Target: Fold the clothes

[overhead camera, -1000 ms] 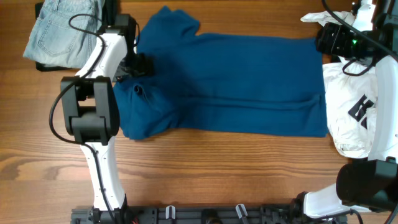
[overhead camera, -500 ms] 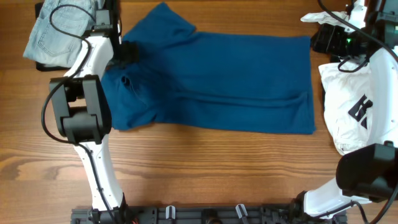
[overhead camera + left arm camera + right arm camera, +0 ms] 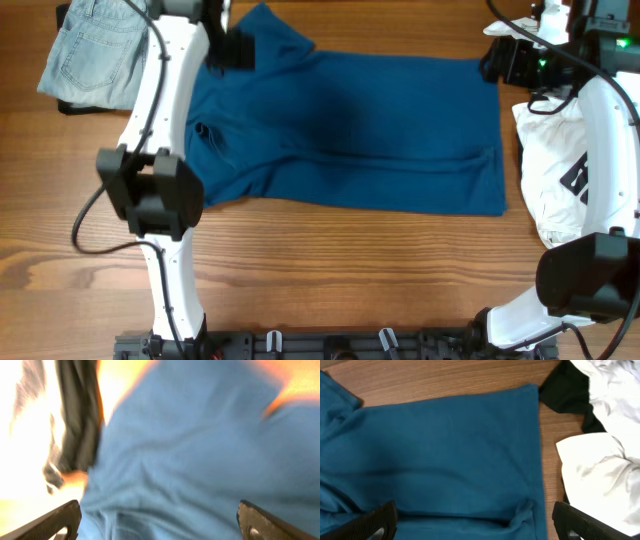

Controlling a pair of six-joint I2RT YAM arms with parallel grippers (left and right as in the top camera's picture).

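The large dark-blue shirt [image 3: 350,130] lies spread across the middle of the table, its lower edge folded up into a long crease and its left part rumpled. My left gripper [image 3: 238,47] hovers open over the shirt's far-left sleeve; the blurred left wrist view shows its jaws [image 3: 160,520] wide apart above blue fabric [image 3: 190,450]. My right gripper [image 3: 497,65] is open over the shirt's far-right corner; in the right wrist view its jaws [image 3: 475,520] straddle the shirt [image 3: 445,450] without holding it.
Light-blue jeans [image 3: 95,50] lie at the far left on a black garment [image 3: 70,105]. A white top with black print [image 3: 570,170] lies at the right edge, also in the right wrist view [image 3: 600,460], beside black fabric [image 3: 567,390].
The shirt slid a little to the left. My left gripper then moved from the shirt's left edge up toward the far sleeve. My right gripper shifted slightly left.
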